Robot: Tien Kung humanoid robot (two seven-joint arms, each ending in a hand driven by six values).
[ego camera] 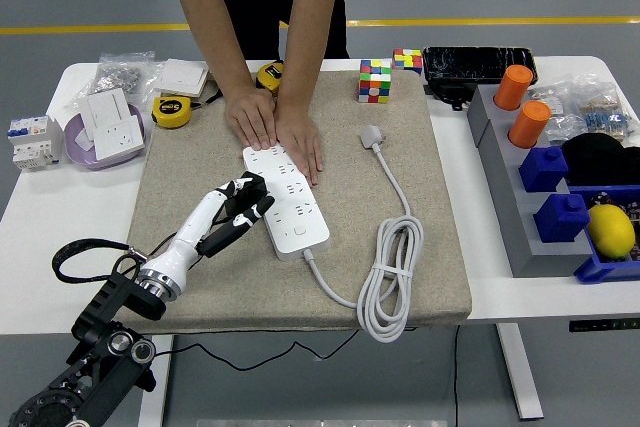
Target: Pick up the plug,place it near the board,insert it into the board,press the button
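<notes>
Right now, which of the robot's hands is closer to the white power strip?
Left. The left hand rests at the power strip's left edge, fingers on it. The right hand is out of view.

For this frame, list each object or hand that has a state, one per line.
plug: unplugged, lying on the mat
cable: coiled on the mat
power strip: held down at its far end by the person's hands
left hand: open, fingers at the strip's left edge
tape measure: closed

robot lab: grey floor, yellow floor line (480, 21), cluttered test table (40, 197)
</notes>
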